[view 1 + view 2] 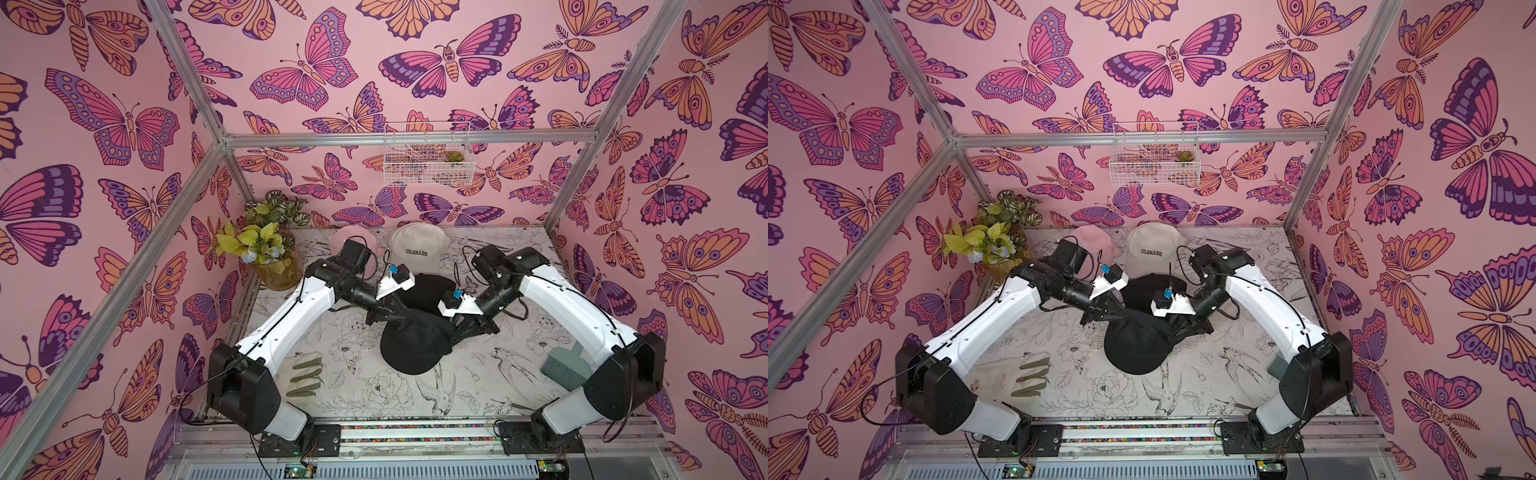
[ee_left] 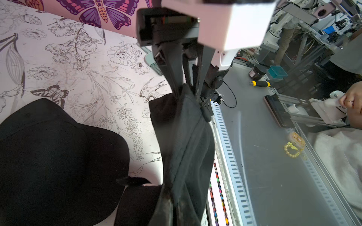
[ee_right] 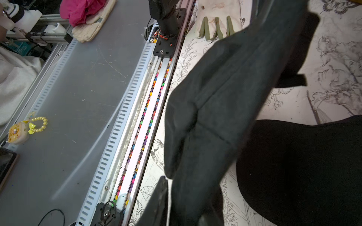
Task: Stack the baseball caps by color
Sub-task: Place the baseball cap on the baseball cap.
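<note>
While both arms meet over mid-table, read both top views first. Your left gripper [image 1: 402, 316] is pinched tight and your right gripper [image 1: 456, 332] is still closing on opposite edges of the held black cap [image 1: 415, 347], which hangs between them. Just toward 12 o'clock from it lies a second black cap [image 1: 432, 286]. A cream COLORADO cap [image 1: 419, 245] sits at 12, and a pink cap [image 1: 338, 240] at 11 is half hidden by the left arm. The glove [image 1: 305, 374] lies at 8.

Your left wrist view shows the held black cap [image 2: 186, 137] stretched above the table [image 2: 78, 68], with the second black cap [image 2: 58, 156] resting beside it.

Your right wrist view shows the same: its fabric [image 3: 205, 117] is raised off the surface.

Cream and pink look settled at the back, though you cannot count their layers. The black pile looks unfinished, so this cap likely goes toward 12, onto its mate.
</note>
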Available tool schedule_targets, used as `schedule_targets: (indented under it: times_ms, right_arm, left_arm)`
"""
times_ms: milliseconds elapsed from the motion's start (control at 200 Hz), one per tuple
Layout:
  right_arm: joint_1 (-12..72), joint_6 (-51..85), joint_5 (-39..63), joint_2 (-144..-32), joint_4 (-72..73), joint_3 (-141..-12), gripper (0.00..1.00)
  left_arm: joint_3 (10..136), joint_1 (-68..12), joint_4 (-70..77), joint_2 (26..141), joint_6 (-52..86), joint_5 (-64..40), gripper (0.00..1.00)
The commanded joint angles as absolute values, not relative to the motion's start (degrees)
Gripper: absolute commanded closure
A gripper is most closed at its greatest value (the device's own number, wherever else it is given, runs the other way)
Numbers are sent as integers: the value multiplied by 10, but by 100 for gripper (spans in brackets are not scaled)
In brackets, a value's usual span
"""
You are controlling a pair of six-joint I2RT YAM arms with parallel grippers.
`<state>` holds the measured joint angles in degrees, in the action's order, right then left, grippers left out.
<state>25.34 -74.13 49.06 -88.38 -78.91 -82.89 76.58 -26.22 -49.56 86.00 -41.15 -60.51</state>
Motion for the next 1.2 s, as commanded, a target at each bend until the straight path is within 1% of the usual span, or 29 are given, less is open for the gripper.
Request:
schedule_targets:
  times_ms: [0, 35, 165, 245, 325, 506, 681, 796, 886, 1076, 1197]
  right_arm:
    - [216, -781, 528, -890, -842, -852, 95]
    - [204, -795, 537, -897, -857, -869, 100]
    - [170, -839, 546, -978, -912, -944, 100]
    - [149, -858, 558, -1023, -946, -993, 100]
    - [136, -913, 577, -1080, -1015, -1048, 100]
    - [132, -887, 567, -1153, -1017, -1109, 98]
    - [122, -855, 601, -1205, -1013, -1163, 94]
    - [117, -779, 611, -1225, -966, -1169, 95]
    - [116, -686, 596, -1229, -887, -1151, 94]
    - [116, -573, 573, -1216, -772, -1090, 88]
    - [117, -486, 541, -1200, -677, -1042, 85]
  left_arm:
    - [735, -251, -382, 851, -318, -582, 100]
    - [727, -250, -343, 852, -290, -564, 100]
    - [727, -247, -261, 873, -211, -509, 100]
    - [743, -245, -254, 894, -182, -484, 100]
    - [760, -240, -255, 918, -157, -471, 100]
    - [792, -220, -261, 972, -128, -476, 100]
    - [824, -215, -261, 1028, -126, -418, 100]
    - [846, -214, -261, 1066, -116, -395, 100]
    - [856, -214, -261, 1088, -113, -374, 100]
    - [859, -214, -262, 1117, -109, -349, 100]
    - [860, -211, -274, 1130, -109, -344, 97]
